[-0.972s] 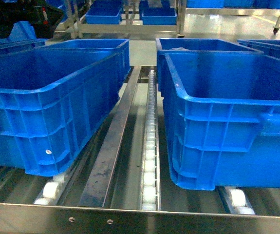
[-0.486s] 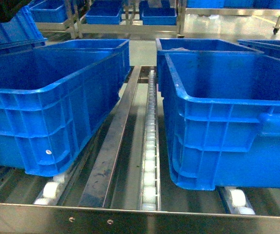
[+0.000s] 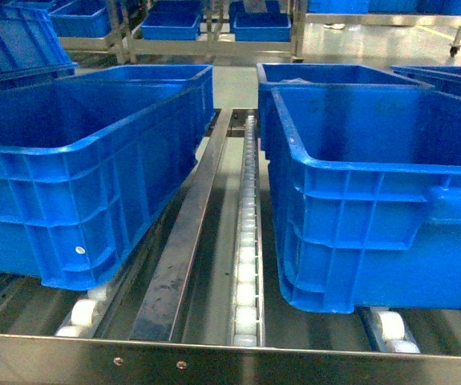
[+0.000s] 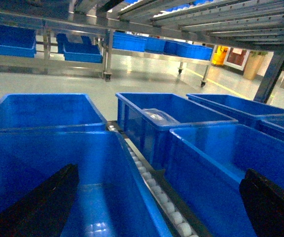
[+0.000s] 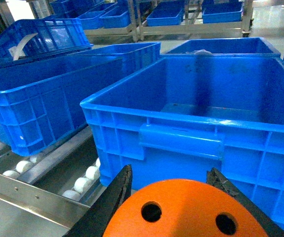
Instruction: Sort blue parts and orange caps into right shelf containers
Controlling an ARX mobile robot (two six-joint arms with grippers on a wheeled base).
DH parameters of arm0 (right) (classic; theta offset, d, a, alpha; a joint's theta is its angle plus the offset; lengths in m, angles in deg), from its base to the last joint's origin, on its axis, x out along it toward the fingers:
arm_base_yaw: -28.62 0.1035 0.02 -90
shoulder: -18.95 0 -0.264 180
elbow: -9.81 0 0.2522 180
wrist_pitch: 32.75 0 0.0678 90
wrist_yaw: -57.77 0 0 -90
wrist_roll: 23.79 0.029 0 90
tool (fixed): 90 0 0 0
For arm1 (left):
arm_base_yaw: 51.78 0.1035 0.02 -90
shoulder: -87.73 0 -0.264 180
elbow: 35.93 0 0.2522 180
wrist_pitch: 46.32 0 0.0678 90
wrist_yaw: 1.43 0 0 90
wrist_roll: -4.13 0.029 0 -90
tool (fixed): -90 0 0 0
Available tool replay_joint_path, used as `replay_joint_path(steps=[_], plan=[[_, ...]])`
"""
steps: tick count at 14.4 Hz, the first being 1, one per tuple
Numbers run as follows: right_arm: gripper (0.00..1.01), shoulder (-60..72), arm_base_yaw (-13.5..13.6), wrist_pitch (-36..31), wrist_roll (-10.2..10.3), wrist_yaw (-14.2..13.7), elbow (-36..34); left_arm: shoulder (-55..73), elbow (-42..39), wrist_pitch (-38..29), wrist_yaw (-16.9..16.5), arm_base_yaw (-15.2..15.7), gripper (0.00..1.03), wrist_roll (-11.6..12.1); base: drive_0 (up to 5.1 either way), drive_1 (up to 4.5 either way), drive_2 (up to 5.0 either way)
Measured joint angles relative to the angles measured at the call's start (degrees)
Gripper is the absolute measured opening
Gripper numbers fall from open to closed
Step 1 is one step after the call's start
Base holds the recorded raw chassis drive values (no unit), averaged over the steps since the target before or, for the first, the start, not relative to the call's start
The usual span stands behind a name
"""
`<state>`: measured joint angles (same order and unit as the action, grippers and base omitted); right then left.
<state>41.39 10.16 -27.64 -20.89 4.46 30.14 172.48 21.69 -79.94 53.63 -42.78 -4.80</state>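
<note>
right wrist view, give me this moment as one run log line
right gripper: shut on orange cap | near crate rim | left gripper: open, over crates

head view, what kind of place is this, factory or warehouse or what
Most likely a factory or warehouse parts-sorting area. Big blue crates sit on a steel flow rack with white rollers, more crate racks on castors stand on a shiny floor behind, and the right gripper holds an orange cap.
</note>
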Motion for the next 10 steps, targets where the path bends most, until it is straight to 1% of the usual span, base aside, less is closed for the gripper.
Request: replay_joint_path(steps=[1, 3, 4, 6, 7, 8, 9, 10], plan=[[0.41, 0.0, 0.0, 0.0, 0.0, 0.0, 0.0, -1.9, -0.3, 1.1, -1.1, 0.8, 0.98, -1.2, 0.0, 0.00, 0.0], [0.41, 0.0, 0.0, 0.0, 0.0, 0.0, 0.0, -4.6, -0.3, 5.4, -3.5, 2.7, 0.98, -3.7, 0.0, 0.00, 0.0], [0.41, 0.0, 0.0, 0.0, 0.0, 0.0, 0.0, -6.0, -0.3, 7.1, -4.8, 3.9, 0.98, -5.5, 0.0, 0.00, 0.0], [0.41, 0.0, 0.0, 0.0, 0.0, 0.0, 0.0, -9.2, 0.8, 8.2, -8.6, 6.8, 0.98, -10.1, 0.0, 0.00, 0.0], [0.41, 0.0, 0.0, 0.0, 0.0, 0.0, 0.0, -11.1, 0.9, 7.5, -10.8, 8.2, 0.98, -12.4, 0.0, 0.00, 0.0], [0.41, 0.0, 0.0, 0.0, 0.0, 0.0, 0.0, -13.3, 1.0, 7.5, -13.2, 9.7, 0.98, -15.2, 0.0, 0.00, 0.0], [0.41, 0.0, 0.0, 0.0, 0.0, 0.0, 0.0, -14.8, 1.0, 7.6, -15.2, 10.4, 0.98, -16.9, 0.0, 0.00, 0.0], [0.41, 0.0, 0.0, 0.0, 0.0, 0.0, 0.0, -16.2, 0.7, 8.3, -17.0, 10.7, 0.98, -18.0, 0.0, 0.00, 0.0]])
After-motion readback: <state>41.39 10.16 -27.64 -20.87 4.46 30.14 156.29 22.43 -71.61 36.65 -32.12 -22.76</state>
